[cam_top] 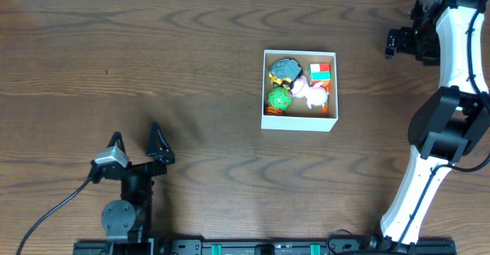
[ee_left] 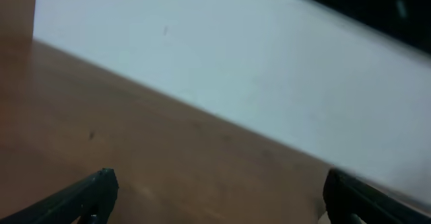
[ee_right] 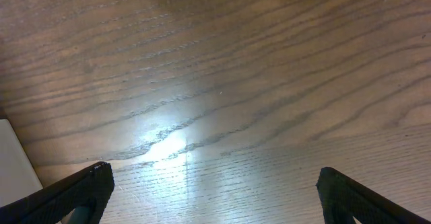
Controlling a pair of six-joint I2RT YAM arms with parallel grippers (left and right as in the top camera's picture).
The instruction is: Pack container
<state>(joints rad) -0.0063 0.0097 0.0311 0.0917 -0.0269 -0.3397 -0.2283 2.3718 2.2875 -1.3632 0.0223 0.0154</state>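
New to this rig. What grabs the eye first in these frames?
The white-walled container, right of centre on the dark wood table, is crammed with bright toys: a green ball, a red, white and green cube and a pink figure. Both arms are well away from it. The left claw is open at the near left, and the right claw is open over wood at the far right.
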